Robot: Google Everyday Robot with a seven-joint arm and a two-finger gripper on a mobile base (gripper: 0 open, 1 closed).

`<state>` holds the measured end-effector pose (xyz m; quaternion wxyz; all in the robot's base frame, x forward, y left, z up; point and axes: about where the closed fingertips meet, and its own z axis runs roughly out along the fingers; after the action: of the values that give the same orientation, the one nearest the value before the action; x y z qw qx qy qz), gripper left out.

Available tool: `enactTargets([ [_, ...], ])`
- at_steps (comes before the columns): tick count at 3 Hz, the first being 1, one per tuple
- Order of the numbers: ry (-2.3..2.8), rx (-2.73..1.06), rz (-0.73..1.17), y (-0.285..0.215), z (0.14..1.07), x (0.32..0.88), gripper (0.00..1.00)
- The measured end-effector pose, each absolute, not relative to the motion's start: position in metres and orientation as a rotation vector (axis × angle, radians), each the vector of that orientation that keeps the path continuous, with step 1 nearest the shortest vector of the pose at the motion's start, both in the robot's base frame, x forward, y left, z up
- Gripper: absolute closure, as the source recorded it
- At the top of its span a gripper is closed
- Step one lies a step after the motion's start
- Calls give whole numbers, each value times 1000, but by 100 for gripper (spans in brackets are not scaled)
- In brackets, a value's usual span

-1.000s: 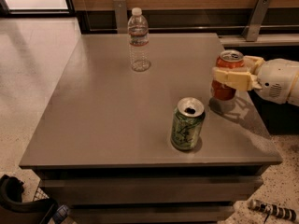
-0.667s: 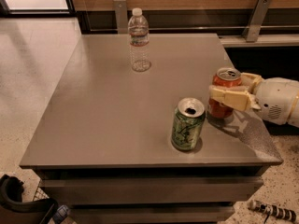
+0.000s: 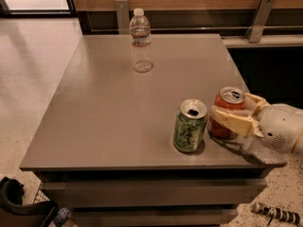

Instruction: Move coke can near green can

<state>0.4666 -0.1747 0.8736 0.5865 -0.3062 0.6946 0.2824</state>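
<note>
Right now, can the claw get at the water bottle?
Probably not yet: the claw is shut on the coke can beside the green can; the way to the water bottle looks free otherwise.

Grey table (image 3: 109, 103), water bottle (image 3: 141, 41) upright toward its far edge, green can (image 3: 189, 126) and coke can (image 3: 228, 100) side by side near front right, gripper (image 3: 221, 118) clasped around the coke can.

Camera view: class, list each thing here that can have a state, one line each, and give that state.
coke can: upright, gripped, close to the right of the green can.
green can: upright on the table, standing free, mouth hole open.
water bottle: upright, cap on, alone at the far side.
gripper: shut on the coke can, near the table's front right corner.
</note>
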Motion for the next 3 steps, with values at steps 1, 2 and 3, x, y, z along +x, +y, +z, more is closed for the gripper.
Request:
enactTargets([
  [1, 1619, -714, 659, -175, 878, 466, 87],
  [2, 1619, -714, 659, -174, 879, 466, 64],
  [3, 1619, -714, 659, -174, 879, 466, 39],
])
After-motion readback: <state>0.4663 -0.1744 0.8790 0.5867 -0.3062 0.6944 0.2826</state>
